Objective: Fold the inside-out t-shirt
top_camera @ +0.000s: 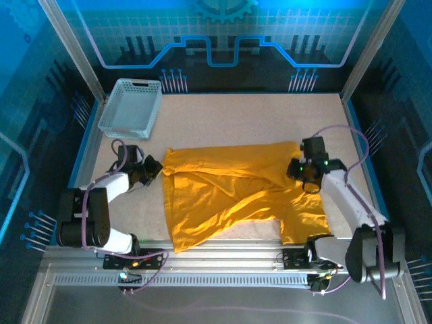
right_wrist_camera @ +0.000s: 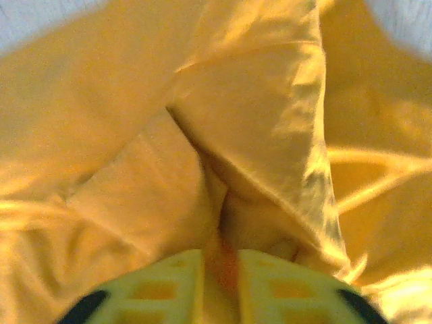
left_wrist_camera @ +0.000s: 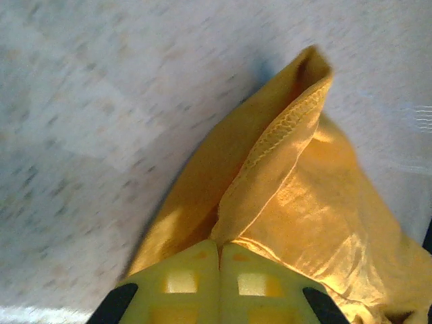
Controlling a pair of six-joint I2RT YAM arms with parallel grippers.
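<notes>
Shirt (top_camera: 223,189) sprawls across tabletop (top_camera: 270,115), basket (top_camera: 130,106) at far-left corner; left hand (left_wrist_camera: 218,253) pinches its hem, right hand (right_wrist_camera: 223,260) opens over a fold.

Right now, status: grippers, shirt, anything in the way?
Left gripper shut on t-shirt edge. Right gripper opening over a fold. T-shirt spread out, rumpled, not yet folded. Basket far left, apart from it.

Right gripper (right_wrist_camera: 221,262) tips blurred among t-shirt (right_wrist_camera: 121,135) folds, grip on cloth unclear
</notes>
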